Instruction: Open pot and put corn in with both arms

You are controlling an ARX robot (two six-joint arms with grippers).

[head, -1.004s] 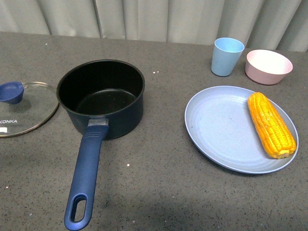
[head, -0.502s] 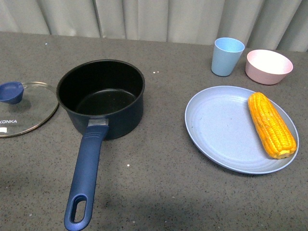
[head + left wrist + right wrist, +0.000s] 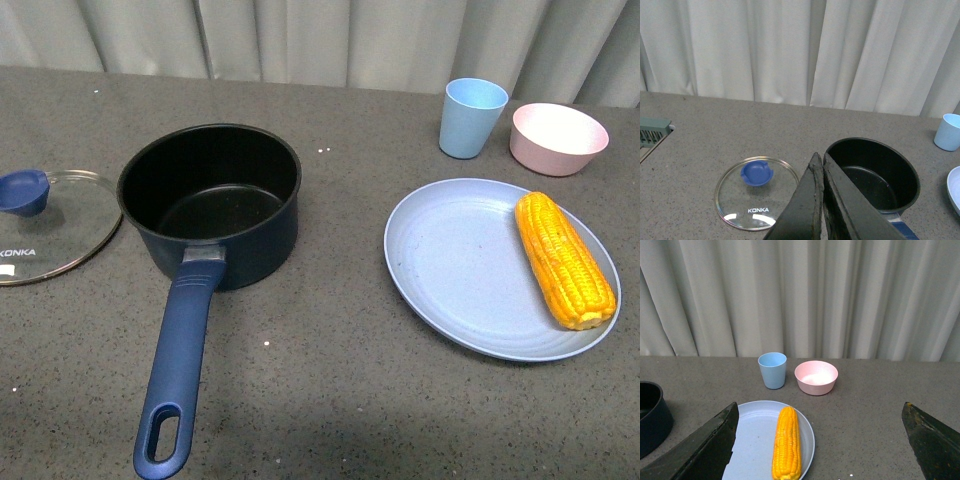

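The navy pot [image 3: 210,200] stands open left of centre, its black inside bare and its long blue handle [image 3: 178,375] pointing toward me. Its glass lid [image 3: 45,225] with a blue knob lies flat on the table to its left. The corn [image 3: 563,259] lies on the right side of a light blue plate [image 3: 450,270]. Neither arm shows in the front view. My left gripper [image 3: 819,159] is shut and empty, above the table between the lid [image 3: 757,192] and the pot [image 3: 872,172]. My right gripper [image 3: 820,412] is wide open, with the corn [image 3: 787,445] not yet between its fingers.
A light blue cup [image 3: 472,117] and a pink bowl [image 3: 558,138] stand behind the plate. Pleated curtains close off the far edge of the grey table. A grey-green rack corner [image 3: 652,131] shows beyond the lid in the left wrist view.
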